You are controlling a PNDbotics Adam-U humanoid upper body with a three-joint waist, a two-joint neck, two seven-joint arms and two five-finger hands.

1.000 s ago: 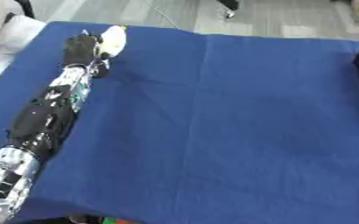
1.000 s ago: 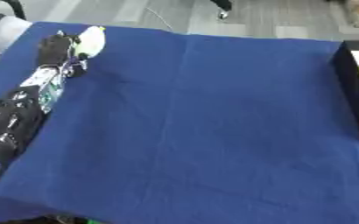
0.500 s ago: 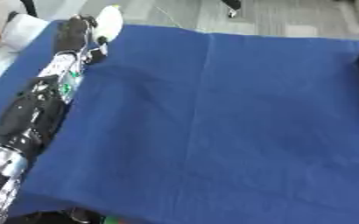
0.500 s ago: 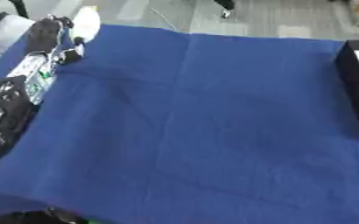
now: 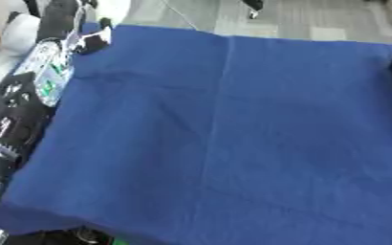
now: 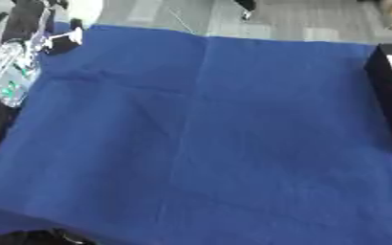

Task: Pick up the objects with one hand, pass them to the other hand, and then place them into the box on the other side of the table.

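The black-and-silver left arm [image 5: 32,91] runs up the left edge of the blue cloth-covered surface [image 5: 233,134] to its far left corner, where the left hand [image 5: 65,14] is partly cut off by the top of the view. Beside the hand shows a pale, rounded white object [image 5: 115,8], also partly cut off; it appears to be one of the things to hand over. As a judgement, the task is at its opening step: the white object is at the far left with the left hand, not yet passed across. The open black box [image 6: 390,103] stands at the right edge of the surface, with something pale and orange-tinted just showing inside it in the right eye view. The handover and the placing in that box are both left to do. The fingers are clamped on the white object, though they are blurred and partly out of view. The right hand shows in neither view.
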